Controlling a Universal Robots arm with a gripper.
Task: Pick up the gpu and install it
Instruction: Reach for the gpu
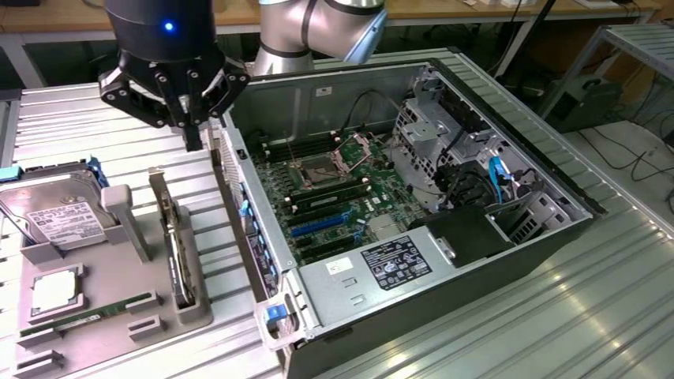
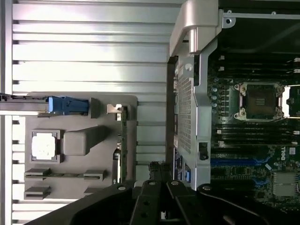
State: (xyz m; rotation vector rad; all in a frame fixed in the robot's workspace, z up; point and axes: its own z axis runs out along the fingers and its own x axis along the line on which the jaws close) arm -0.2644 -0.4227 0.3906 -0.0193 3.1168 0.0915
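Gripper [image 1: 192, 140]: I am seeing it closed, empty, hovering twelve o'clock of the graphics card [image 1: 175, 237]; descending closed would likely ram the table beside it.

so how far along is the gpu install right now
Nothing looks done yet. The gpu stands on edge in the grey holder, untouched. In hand: nothing. The gripper is shut and empty, above the table between the holder and the open computer case. Left: the pickup and the seating, since the blue slots on the motherboard are bare.
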